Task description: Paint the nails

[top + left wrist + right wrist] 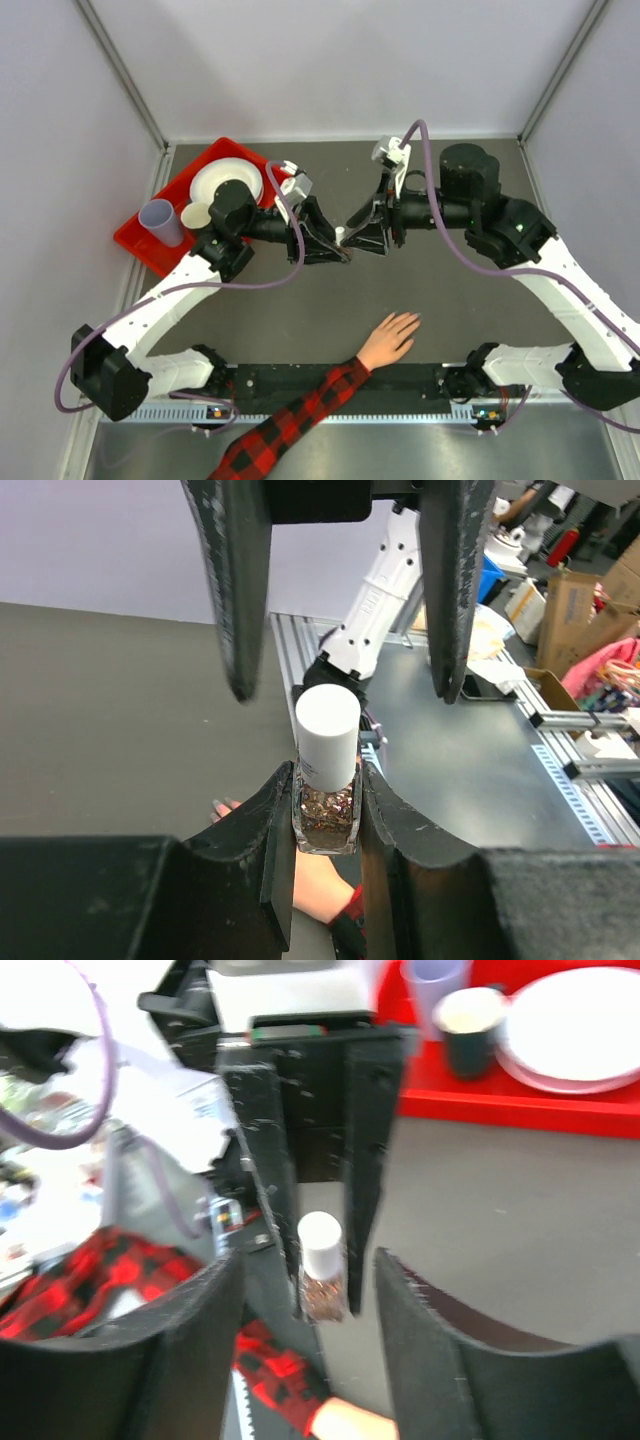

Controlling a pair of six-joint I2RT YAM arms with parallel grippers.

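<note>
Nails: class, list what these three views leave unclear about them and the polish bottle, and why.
- Top view: nails too small to tell painted or bare.
- Left wrist view: hand mostly hidden behind left pincer and bottle.
- Right wrist view: bottle blurred; hand cut off at bottom edge.

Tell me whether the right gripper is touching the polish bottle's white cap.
Apart. In the left wrist view the right gripper stands open, with a visible gap to the white cap on both sides.
</note>
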